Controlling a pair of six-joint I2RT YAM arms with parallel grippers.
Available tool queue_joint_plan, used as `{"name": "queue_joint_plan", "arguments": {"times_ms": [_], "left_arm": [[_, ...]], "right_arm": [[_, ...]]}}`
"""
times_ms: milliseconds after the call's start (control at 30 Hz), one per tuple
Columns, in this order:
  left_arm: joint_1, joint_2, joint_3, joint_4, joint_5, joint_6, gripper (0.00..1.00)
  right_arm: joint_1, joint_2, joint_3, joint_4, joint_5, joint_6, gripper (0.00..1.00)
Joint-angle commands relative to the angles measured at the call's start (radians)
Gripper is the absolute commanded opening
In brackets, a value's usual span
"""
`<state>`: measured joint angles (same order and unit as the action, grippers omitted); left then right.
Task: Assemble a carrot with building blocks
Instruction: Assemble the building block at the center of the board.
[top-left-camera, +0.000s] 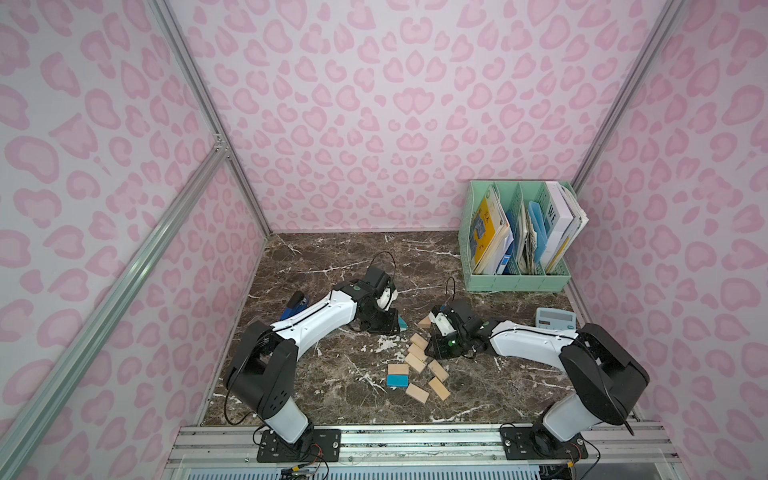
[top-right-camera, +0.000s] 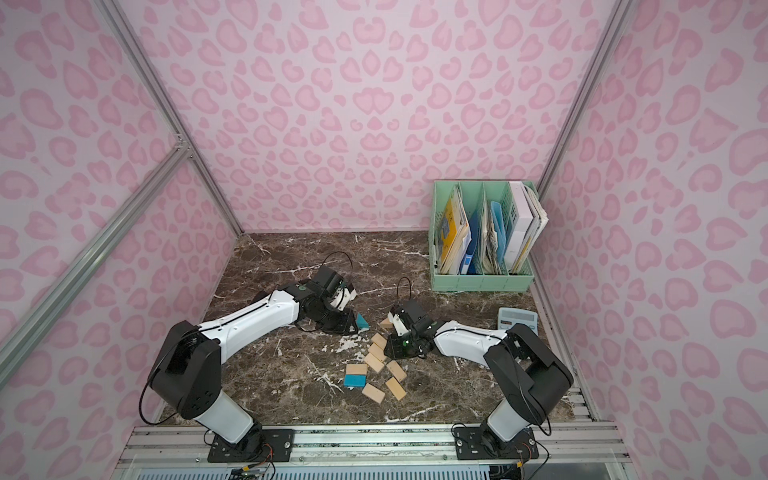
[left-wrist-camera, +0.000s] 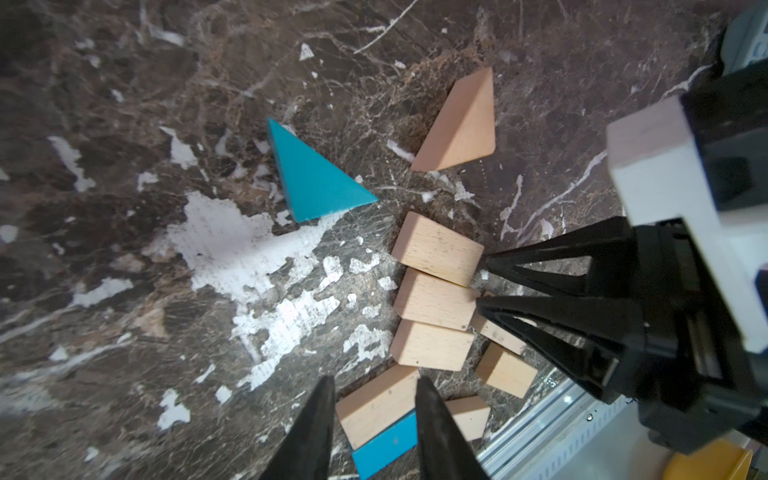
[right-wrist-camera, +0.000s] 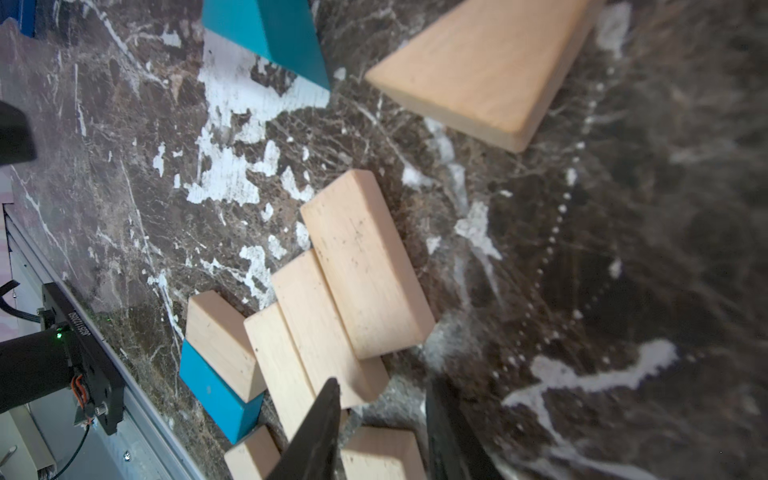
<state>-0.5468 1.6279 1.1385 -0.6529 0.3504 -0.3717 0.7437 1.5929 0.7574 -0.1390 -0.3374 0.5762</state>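
No joined carrot shows yet, so I judge the task barely begun: the building blocks (top-left-camera: 417, 363) lie loose in the middle of the table (top-left-camera: 332, 257). Left of them the table is bare but for the left arm over it and a blue thing near the wall, and that is the widest room for moving.

The left tool (left-wrist-camera: 374, 380) hangs at the inner end of that stretch, its jaws part open with nothing between them. Just beside it the blue triangle (top-left-camera: 402, 322) lies flat and alone. Next a tan block touches a blue block (top-left-camera: 397, 380). Then three tan blocks sit side by side in a slanted, staggered row, perhaps the start of the body. The tan triangle (top-left-camera: 424, 322) lies beyond that row, apart from the blue one.

Three more tan blocks lie loose toward the front rail (top-left-camera: 415, 432), with little room before that edge. The right tool (left-wrist-camera: 482, 280) stands at the row's right ends, jaws part open, gripping nothing I can see. I cannot tell whether it touches the row. Farther right, the calculator (top-left-camera: 555, 319) and file rack (top-left-camera: 515, 284) crowd the corner.
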Motion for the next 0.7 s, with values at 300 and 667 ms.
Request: {"name": "queue_joint_plan", "arguments": {"times_ms": [300,667], "left_arm": [[0.021,-0.029,-0.04,-0.02,-0.026,0.007,0.35],[0.027,-0.029,-0.032,-0.029,-0.027,0.018,0.35]], "right_arm": [[-0.019,0.094,0.087,0.039,-0.039,-0.031,0.35],[-0.037,0.14,0.169,-0.003,-0.006,-0.076,0.34]]}}
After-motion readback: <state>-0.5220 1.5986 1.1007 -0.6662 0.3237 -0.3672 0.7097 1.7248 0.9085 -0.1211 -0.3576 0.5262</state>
